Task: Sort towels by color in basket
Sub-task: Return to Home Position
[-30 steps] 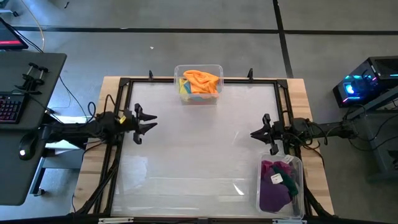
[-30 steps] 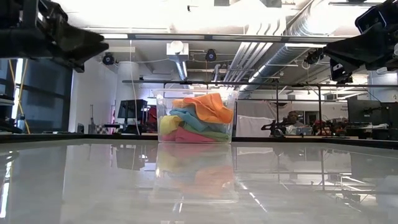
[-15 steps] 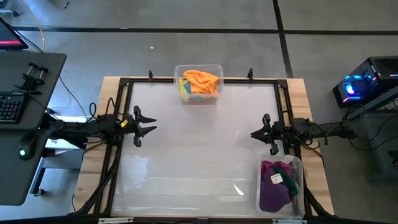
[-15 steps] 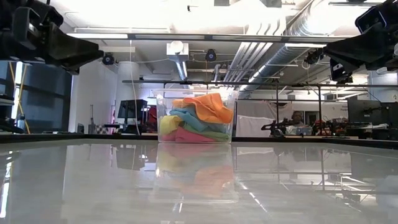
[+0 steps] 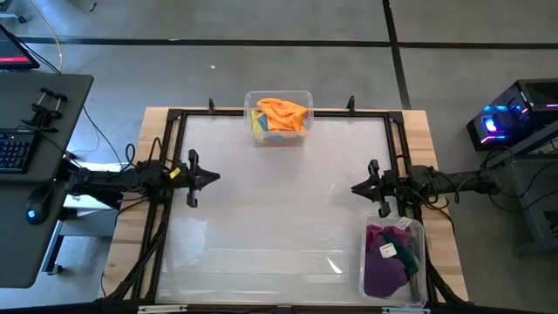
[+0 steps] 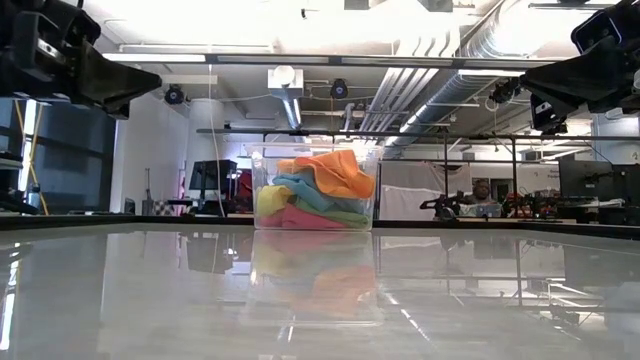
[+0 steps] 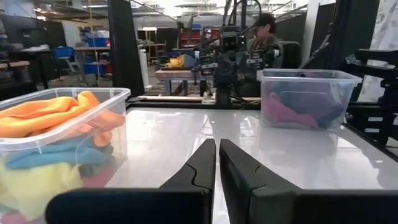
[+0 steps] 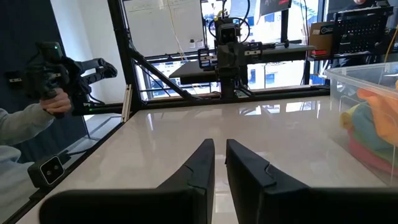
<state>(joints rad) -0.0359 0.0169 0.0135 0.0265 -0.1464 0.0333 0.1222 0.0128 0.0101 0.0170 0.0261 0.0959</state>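
A clear basket (image 5: 298, 98) at the table's far edge holds an orange towel (image 5: 282, 112) lying on top of yellow (image 6: 272, 200), teal (image 6: 308, 190) and pink (image 6: 298, 218) towels. A second clear basket (image 5: 418, 228) at the near right holds purple (image 5: 384, 274), magenta (image 5: 380, 235) and dark green (image 5: 403, 235) towels. My left gripper (image 5: 214, 177) hovers shut over the table's left side, holding nothing. My right gripper (image 5: 356, 187) hovers shut over the right side, just beyond the near-right basket, also with nothing in it.
A dark frame (image 5: 174, 118) runs round the glossy white tabletop (image 5: 279, 209), which lies bare between the two grippers. A person's hand with a device (image 8: 53, 93) shows beyond the table's near side, and another person (image 7: 264, 34) beyond its right.
My left gripper has shut its fingers on nothing and has sunk slightly. The right arm and the towels have kept still.
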